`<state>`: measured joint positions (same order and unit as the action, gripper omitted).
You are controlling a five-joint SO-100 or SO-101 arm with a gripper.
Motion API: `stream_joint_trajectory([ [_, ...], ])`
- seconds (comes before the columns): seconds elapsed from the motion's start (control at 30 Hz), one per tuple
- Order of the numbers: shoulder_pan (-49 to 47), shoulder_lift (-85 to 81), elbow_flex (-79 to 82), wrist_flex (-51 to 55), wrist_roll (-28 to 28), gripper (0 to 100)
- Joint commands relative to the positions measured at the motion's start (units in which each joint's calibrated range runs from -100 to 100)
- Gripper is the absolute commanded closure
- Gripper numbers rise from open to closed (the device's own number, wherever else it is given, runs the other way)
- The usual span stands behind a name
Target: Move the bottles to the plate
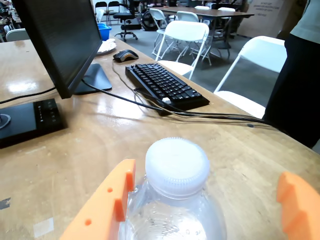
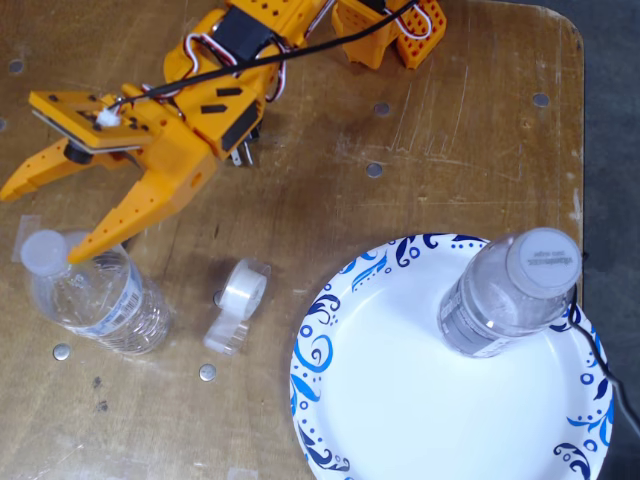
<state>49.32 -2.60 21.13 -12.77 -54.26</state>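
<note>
One clear bottle (image 2: 95, 300) with a whitish cap (image 2: 43, 252) stands on the wooden table at the left of the fixed view. My orange gripper (image 2: 42, 222) is open, with its fingertips on either side of that cap. In the wrist view the cap (image 1: 176, 167) sits between the two orange fingers (image 1: 107, 205), closer to the left one, and the gripper (image 1: 206, 175) is not closed on it. A second bottle (image 2: 505, 295) stands on the blue-patterned white plate (image 2: 400, 400) at the lower right.
A clear tape roll (image 2: 235, 300) lies between the left bottle and the plate. The wrist view shows a monitor (image 1: 60, 40), keyboard (image 1: 165, 85), mouse (image 1: 125, 55), cables, white folding chairs (image 1: 185, 35) and a person (image 1: 300, 75) at the table's edge.
</note>
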Motion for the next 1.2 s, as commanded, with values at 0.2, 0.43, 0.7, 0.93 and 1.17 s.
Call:
stream_joint_trajectory([
  [0.2, -3.22, 4.54, -6.27, -4.12, -0.25, 65],
  [0.43, -2.47, 7.07, -6.99, -6.90, -0.20, 65],
  [0.7, -1.28, 7.32, -7.98, -6.73, -0.20, 65],
  [0.93, -1.28, 7.58, -7.98, -6.47, -0.25, 74],
  [1.17, 0.55, 8.76, -8.07, -7.16, -0.20, 86],
])
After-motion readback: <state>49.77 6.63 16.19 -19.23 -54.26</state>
